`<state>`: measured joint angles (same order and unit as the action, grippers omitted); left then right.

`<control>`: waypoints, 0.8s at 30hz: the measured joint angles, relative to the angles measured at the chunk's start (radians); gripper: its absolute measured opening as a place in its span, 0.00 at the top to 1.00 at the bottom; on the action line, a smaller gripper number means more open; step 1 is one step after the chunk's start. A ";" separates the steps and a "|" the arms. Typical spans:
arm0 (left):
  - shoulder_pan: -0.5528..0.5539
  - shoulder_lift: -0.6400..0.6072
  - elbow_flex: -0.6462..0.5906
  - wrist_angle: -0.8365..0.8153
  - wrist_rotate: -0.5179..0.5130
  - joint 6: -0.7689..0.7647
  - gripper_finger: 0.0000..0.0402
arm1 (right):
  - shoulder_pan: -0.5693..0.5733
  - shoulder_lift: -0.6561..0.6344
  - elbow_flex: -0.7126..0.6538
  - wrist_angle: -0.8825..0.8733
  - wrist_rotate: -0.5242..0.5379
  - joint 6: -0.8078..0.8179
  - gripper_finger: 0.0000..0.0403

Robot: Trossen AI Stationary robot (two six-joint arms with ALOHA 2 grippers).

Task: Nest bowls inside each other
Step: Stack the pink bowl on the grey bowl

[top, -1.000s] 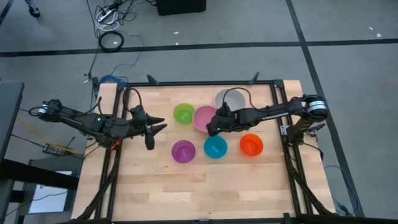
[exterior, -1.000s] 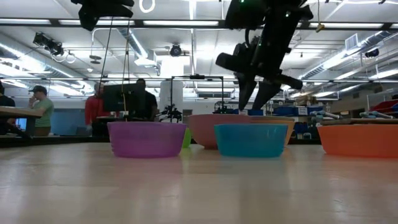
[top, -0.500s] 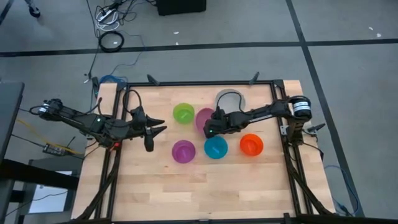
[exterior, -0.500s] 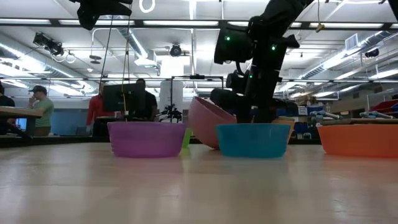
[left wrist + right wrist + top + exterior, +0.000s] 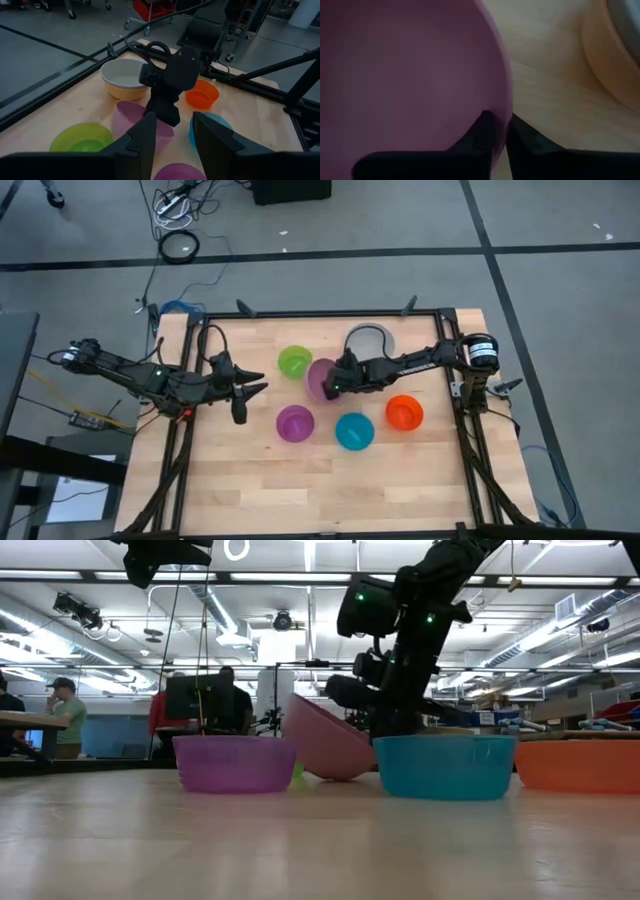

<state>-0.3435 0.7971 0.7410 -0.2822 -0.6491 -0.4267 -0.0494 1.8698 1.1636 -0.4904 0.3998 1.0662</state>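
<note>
— Where's the pink bowl (image 5: 322, 378) now?

— Tipped on edge just beside the lime green bowl (image 5: 295, 362), its rim pinched by the right gripper (image 5: 336, 385).

— And the left gripper (image 5: 255, 388)?

— Fingers spread, holding nothing, well apart from the pink bowl.

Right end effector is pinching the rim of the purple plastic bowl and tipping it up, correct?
Not the purple one. The right end effector pinches the rim of the round pink plastic bowl, tilted off the table; the right wrist view shows it.

One camera looks straight down on the wooden bench (image 5: 330, 470); another sits at bench-top level; both share the round pink plastic bowl (image 5: 322, 376).
</note>
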 joint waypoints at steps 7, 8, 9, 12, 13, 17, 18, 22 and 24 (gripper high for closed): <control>0.000 0.000 0.000 0.000 0.000 -0.001 0.66 | 0.000 0.000 0.000 0.082 0.002 -0.044 0.99; 0.000 0.000 0.000 0.000 0.000 -0.001 0.66 | 0.000 0.000 0.000 0.088 0.003 -0.052 0.99; 0.000 0.000 0.000 0.000 0.000 -0.001 0.66 | 0.000 -0.003 0.000 0.093 0.007 -0.058 0.99; 0.000 0.000 0.000 0.000 0.000 -0.001 0.66 | 0.002 -0.022 -0.002 0.092 0.041 -0.071 1.00; 0.000 0.000 0.000 -0.001 0.000 -0.002 0.66 | 0.004 -0.034 -0.002 0.088 0.057 -0.078 1.00; 0.000 0.000 0.000 -0.001 0.000 -0.008 0.66 | 0.011 -0.100 -0.005 0.061 0.121 -0.106 1.00; 0.000 0.000 0.000 -0.001 0.000 -0.012 0.66 | 0.011 -0.123 -0.005 0.052 0.131 -0.108 1.00; 0.000 0.000 0.000 -0.001 0.000 -0.024 0.66 | 0.011 -0.213 -0.004 -0.013 0.181 -0.111 1.00; 0.000 0.000 0.000 -0.001 0.000 -0.025 0.66 | 0.009 -0.257 -0.004 -0.051 0.205 -0.111 1.00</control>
<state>-0.3435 0.7975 0.7410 -0.2832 -0.6495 -0.4514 -0.0401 1.6123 1.1591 -0.5417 0.6052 0.9548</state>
